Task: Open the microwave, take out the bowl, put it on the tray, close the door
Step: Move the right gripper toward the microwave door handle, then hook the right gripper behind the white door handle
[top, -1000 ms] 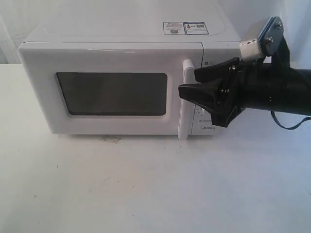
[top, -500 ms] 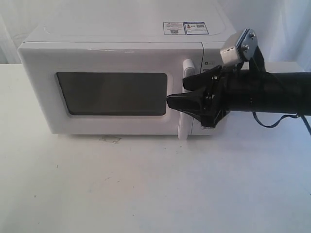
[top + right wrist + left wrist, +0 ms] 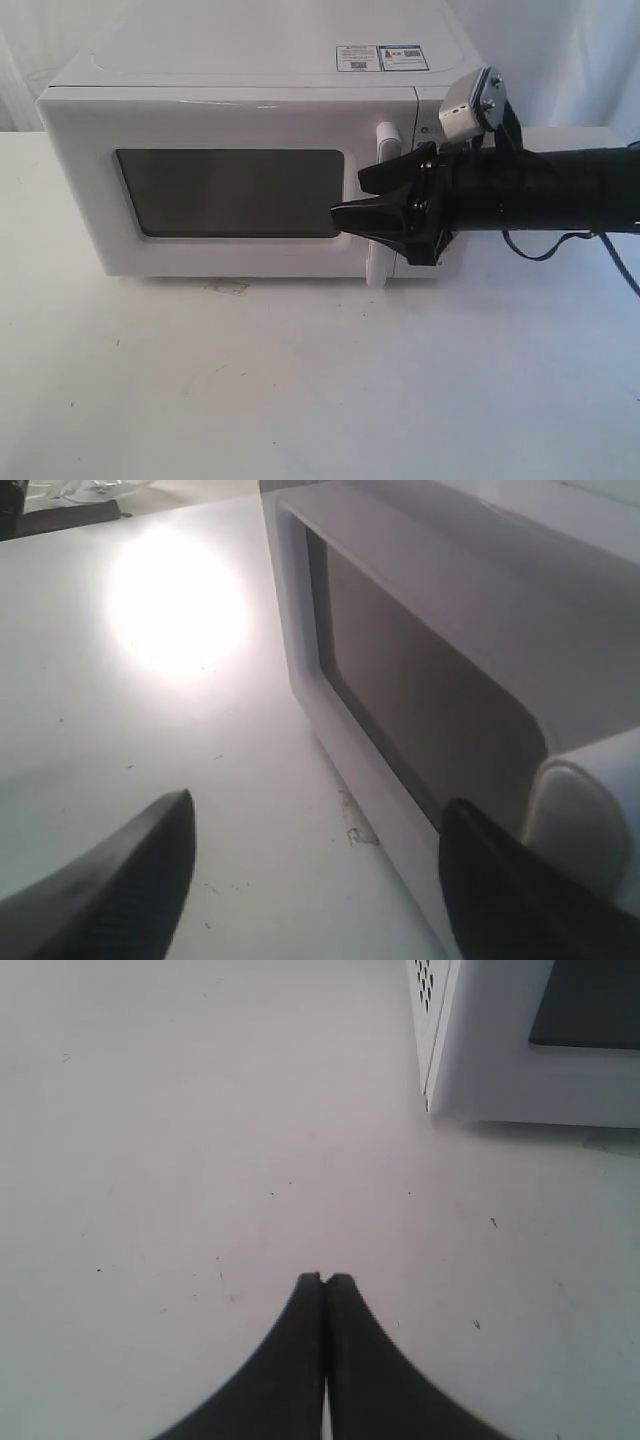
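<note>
Overall, speckled table (image 3: 300, 380), white backdrop (image 3: 570, 60); left jaws closed, right jaws spread, both empty.

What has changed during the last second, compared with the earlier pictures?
The right hand moved left across the door handle, and its fingertips now reach past it toward the window. It is open and holds nothing. The microwave has not moved, and its door stays shut.

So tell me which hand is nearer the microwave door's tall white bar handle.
Right. The right hand is open at the handle; the left hand is shut above the white table, off the white microwave's corner.
</note>
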Controlling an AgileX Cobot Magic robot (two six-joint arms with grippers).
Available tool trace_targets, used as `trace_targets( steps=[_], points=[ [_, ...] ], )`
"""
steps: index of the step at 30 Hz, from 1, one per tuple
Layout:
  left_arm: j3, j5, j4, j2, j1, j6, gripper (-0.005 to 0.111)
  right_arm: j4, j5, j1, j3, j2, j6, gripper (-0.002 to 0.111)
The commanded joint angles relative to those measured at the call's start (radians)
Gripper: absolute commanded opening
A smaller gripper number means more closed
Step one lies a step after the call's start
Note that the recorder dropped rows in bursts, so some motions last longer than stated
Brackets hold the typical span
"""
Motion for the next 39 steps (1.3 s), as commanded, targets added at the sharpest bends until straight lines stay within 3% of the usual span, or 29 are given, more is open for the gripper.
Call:
trace_targets(
  steps=[1, 12, 15, 20, 32, 39],
  points=[
    [0.003, 0.003, 0.002, -0.005, 0.004, -0.001, 0.0, 0.075, -0.072, -0.01, -0.042, 0.039, -0.015, 0.061],
    [0.003, 0.003, 0.002, -0.005, 0.004, -0.001, 0.0, 0.075, -0.027, -0.01, -0.063, 0.079, -0.015, 0.047],
    [0.003, 0.003, 0.002, -0.005, 0.004, -0.001, 0.0, 0.038, -0.027, -0.01, -0.063, 0.081, -0.015, 0.049],
    [0.003, 0.003, 0.002, -0.005, 0.004, -0.001, 0.0, -0.162, 0.006, -0.012, -0.063, 0.058, -0.015, 0.062],
    [0.003, 0.003, 0.002, -0.005, 0.004, -0.001, 0.0, -0.311, 0.052, -0.01, -0.05, -0.015, -0.015, 0.06],
    [0.003, 0.003, 0.002, -0.005, 0.004, -0.001, 0.0, -0.315, -0.009, -0.012, -0.019, -0.085, 0.043, 0.056]
  ],
)
